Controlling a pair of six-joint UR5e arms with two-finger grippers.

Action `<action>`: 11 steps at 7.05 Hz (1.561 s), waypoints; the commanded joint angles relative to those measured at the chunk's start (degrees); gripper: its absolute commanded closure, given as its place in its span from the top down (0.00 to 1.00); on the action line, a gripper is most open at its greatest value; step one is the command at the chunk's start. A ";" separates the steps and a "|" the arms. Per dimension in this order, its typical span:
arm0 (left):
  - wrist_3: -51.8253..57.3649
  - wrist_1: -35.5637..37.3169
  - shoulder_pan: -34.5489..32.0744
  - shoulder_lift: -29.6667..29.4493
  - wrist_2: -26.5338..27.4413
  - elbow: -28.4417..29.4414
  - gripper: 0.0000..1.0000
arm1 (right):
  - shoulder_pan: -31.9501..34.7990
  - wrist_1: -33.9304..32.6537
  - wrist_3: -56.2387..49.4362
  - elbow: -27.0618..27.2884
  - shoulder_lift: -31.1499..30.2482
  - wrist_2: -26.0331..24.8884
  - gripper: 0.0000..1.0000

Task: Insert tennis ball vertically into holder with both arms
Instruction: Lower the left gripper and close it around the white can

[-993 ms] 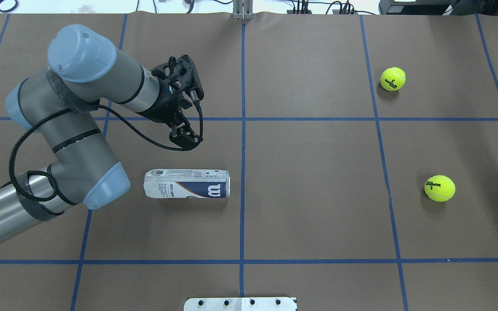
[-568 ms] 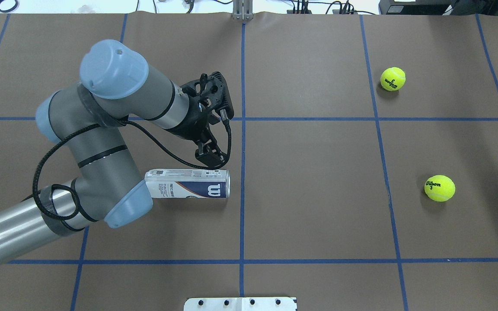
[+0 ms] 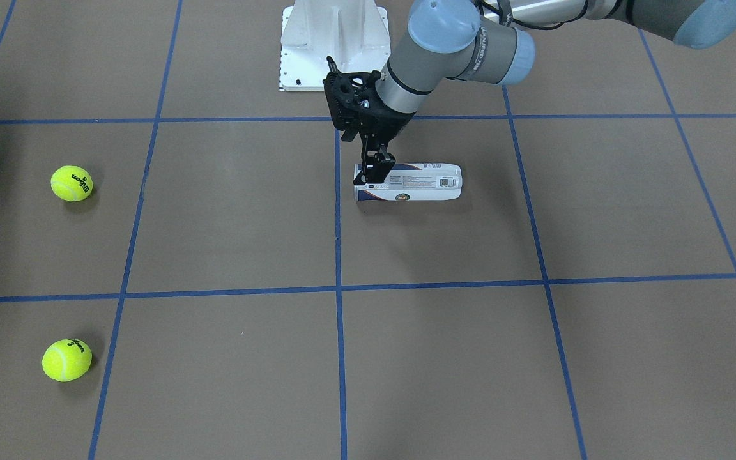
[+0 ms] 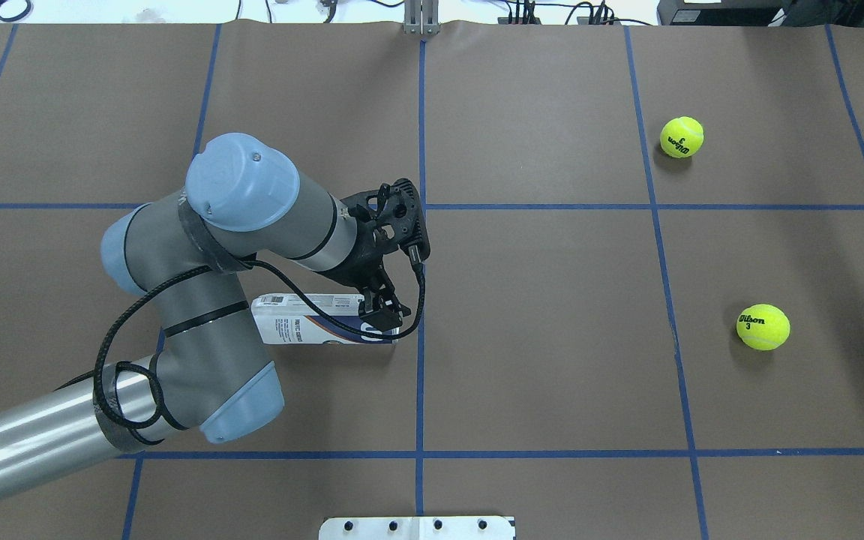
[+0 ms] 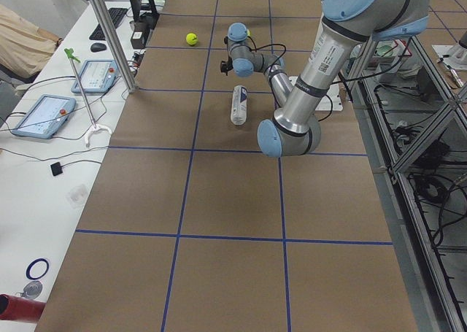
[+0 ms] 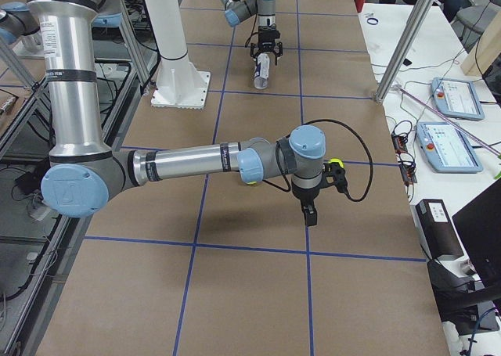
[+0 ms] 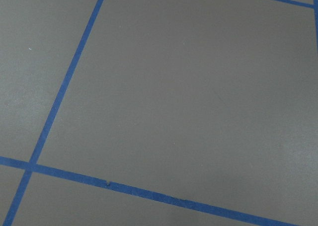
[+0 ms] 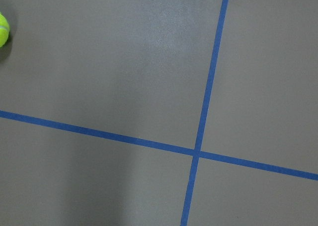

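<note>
The holder [image 4: 312,323] lies on its side left of the table's centre line; it also shows as the holder [image 3: 419,182] in the front-facing view. My left gripper [image 4: 382,309] hangs open over the holder's end nearest the centre line, fingers pointing down. They do not touch it. Two yellow tennis balls lie on the right half, the far ball [image 4: 682,137] and the near ball [image 4: 763,327]. My right gripper [image 6: 309,213] shows only in the exterior right view, over the paper beside a ball [image 6: 336,165]. It is open.
The white pedestal base [image 3: 333,45] stands at the robot's edge of the table. Blue tape lines divide the brown paper into squares. Tablets and cables lie on a side bench [image 5: 44,117] beyond the table's far edge.
My left arm has swung right and toward the robot's side, bringing the gripper from behind the holder to above its end by the centre line. The balls and the holder have not moved.
</note>
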 commanded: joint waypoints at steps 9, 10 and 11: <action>10.59 10.41 5.60 -1.34 8.71 1.17 0.99 | 0.00 0.00 0.00 0.01 0.00 0.00 1.00; 10.59 10.23 5.60 -1.34 9.51 2.05 0.99 | 0.00 0.00 0.09 -0.08 0.00 0.00 1.00; 10.59 9.62 5.60 -1.68 9.52 3.45 0.99 | 0.00 0.00 0.09 -0.08 0.00 0.09 1.00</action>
